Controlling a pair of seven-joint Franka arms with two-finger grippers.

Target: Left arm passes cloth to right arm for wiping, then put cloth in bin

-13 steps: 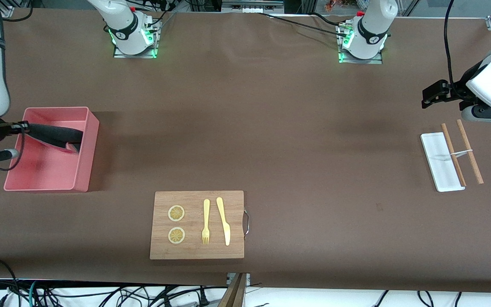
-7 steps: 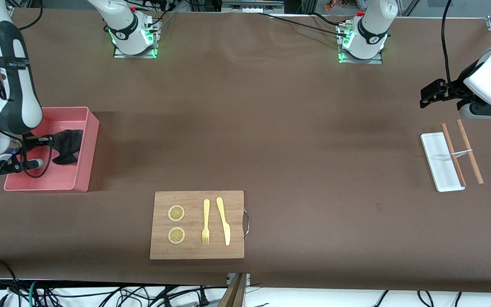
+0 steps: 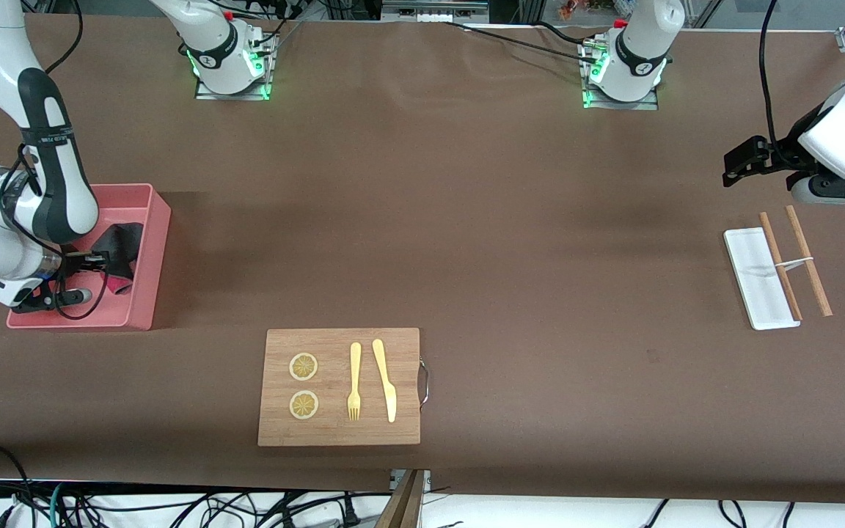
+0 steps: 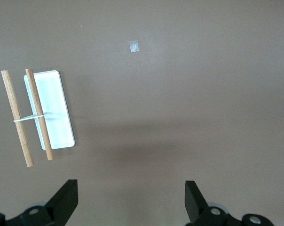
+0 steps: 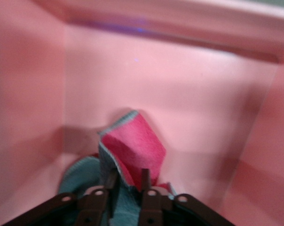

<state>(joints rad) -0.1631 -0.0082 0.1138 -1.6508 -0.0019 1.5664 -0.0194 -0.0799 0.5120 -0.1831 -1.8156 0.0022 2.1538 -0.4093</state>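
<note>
- My table (image 3: 510, 220) was covered by a plain brown sheet from end to end.
- Green lamps (image 3: 587, 95) glowed at the mounts along its edge.
- Tangled cables (image 3: 173, 510) lay on the pale floor (image 3: 540, 513) under the edge nearest the front camera.

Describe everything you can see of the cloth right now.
The cloth is soft and two-sided, dark grey on one face and pinkish-red on the other. It sits crumpled inside the bin, a red fold standing up in the right wrist view. The right gripper has its narrowly parted fingers on either side of the fold. Whether they still pinch it is unclear.
</note>
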